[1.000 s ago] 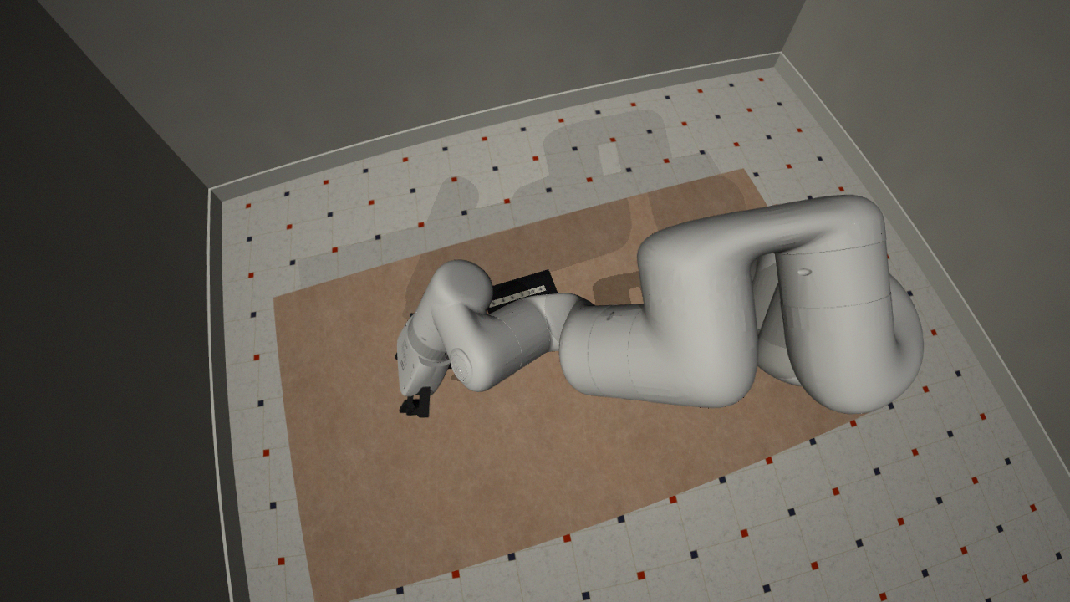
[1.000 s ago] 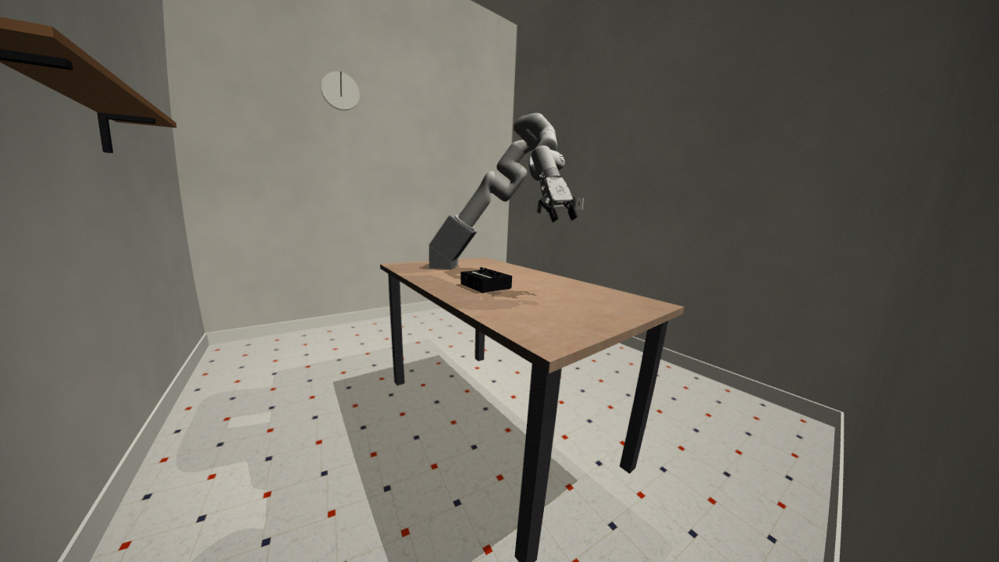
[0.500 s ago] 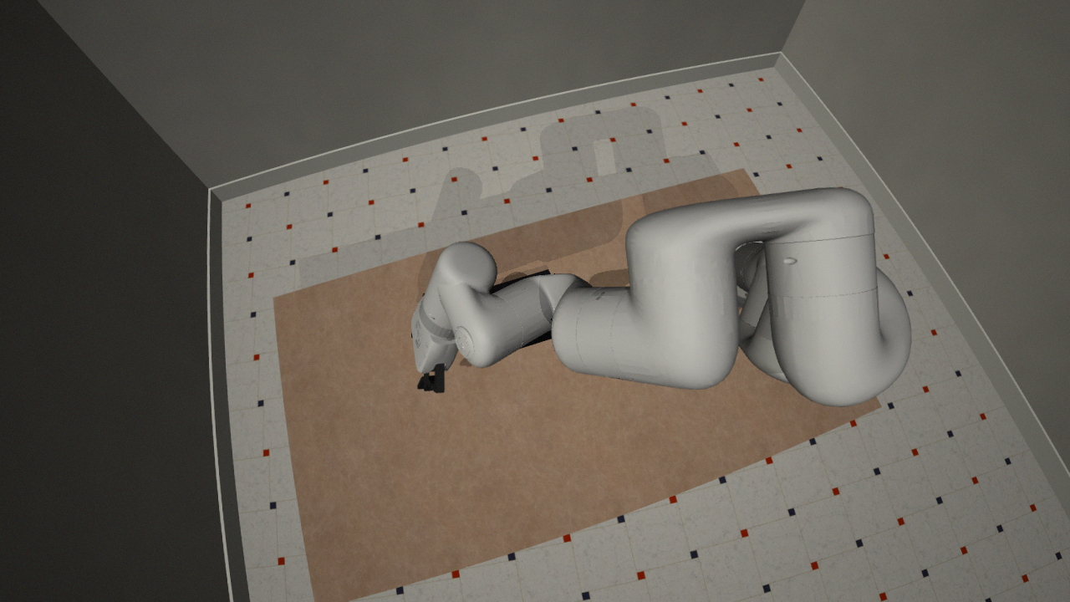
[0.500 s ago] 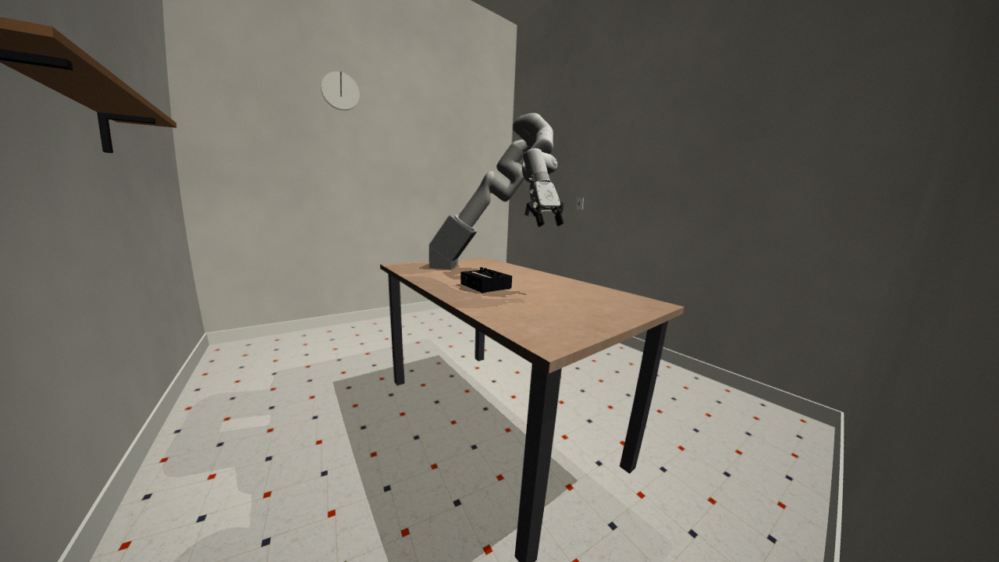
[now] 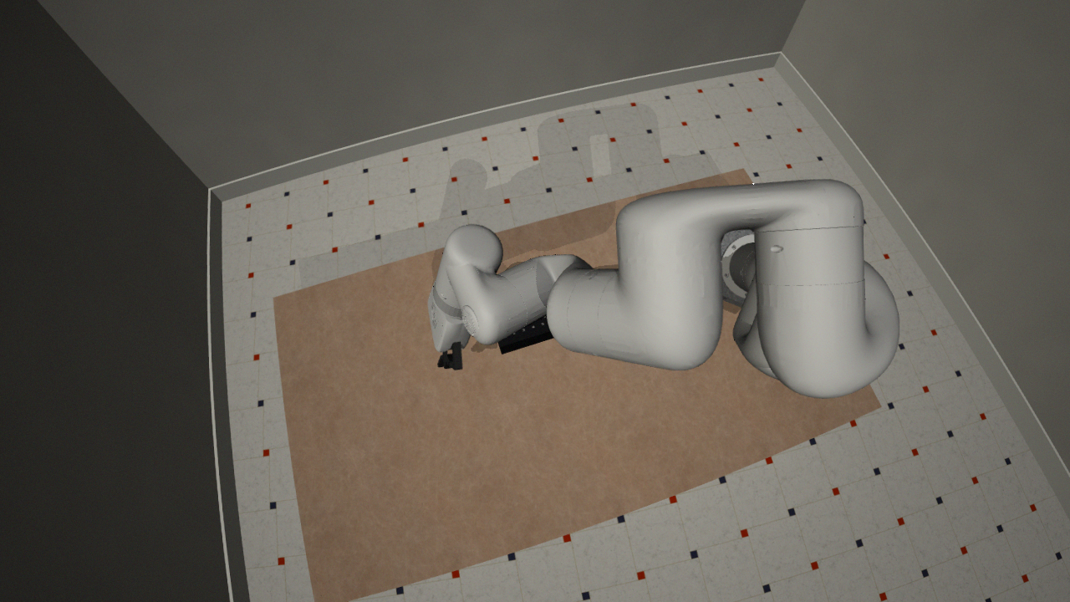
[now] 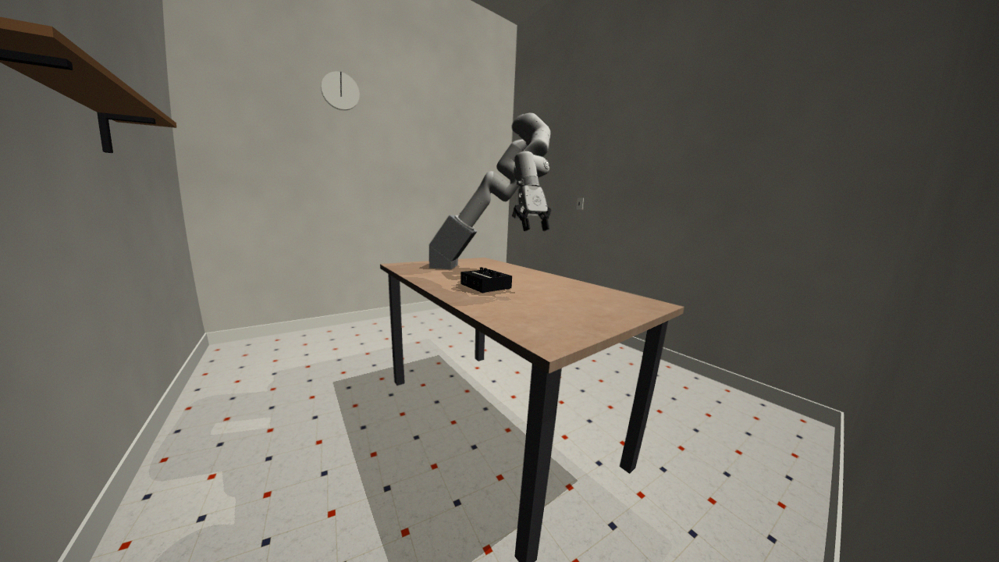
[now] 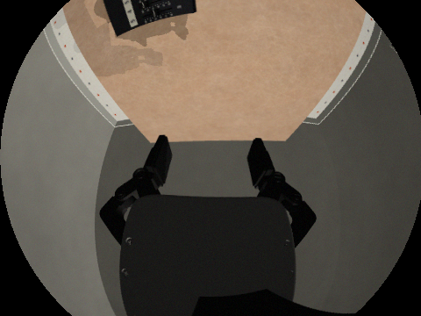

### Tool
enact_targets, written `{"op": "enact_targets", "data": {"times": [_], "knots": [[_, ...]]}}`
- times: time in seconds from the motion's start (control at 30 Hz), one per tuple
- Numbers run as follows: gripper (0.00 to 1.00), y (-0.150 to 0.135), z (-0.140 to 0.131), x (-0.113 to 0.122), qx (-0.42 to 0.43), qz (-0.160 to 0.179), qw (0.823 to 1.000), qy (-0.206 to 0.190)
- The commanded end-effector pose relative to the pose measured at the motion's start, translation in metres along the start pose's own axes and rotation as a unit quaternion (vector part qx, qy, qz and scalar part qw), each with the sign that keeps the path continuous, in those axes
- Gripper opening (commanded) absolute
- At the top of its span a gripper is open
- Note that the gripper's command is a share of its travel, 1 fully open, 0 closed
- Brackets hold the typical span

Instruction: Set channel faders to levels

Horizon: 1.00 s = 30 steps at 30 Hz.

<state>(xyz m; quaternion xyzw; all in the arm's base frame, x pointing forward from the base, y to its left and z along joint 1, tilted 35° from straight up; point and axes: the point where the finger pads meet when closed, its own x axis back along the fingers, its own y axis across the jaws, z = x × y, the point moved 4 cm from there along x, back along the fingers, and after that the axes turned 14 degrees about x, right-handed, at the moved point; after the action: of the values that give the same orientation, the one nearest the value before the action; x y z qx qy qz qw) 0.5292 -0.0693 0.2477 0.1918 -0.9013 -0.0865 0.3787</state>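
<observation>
The lighting desk (image 6: 485,280) is a small black box standing on the wooden table near the arm's base. In the overhead view the arm hides most of the desk; only a black corner (image 5: 523,338) shows. My gripper (image 6: 532,221) is open and empty, high above the table and well above the desk. Its fingers stand wide apart, and they also show in the overhead view (image 5: 450,358).
The table (image 6: 538,307) stands on black legs over a tiled floor. The arm's base (image 6: 449,241) is at the table's far end, close to the desk. A wall shelf (image 6: 76,83) and a clock (image 6: 339,90) are far off.
</observation>
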Motion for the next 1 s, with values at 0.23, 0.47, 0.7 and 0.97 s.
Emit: {"op": "enact_targets", "data": {"times": [0.23, 0.47, 0.7, 0.97], "knots": [[1.00, -0.019, 0.030, -0.002, 0.005, 0.002, 1.000, 0.028], [1.00, -0.044, 0.092, -0.004, 0.019, -0.007, 0.996, 0.085], [1.00, -0.044, 0.092, -0.004, 0.019, -0.007, 0.996, 0.085], [1.00, -0.057, 0.138, -0.003, 0.028, -0.019, 0.992, 0.124]]}}
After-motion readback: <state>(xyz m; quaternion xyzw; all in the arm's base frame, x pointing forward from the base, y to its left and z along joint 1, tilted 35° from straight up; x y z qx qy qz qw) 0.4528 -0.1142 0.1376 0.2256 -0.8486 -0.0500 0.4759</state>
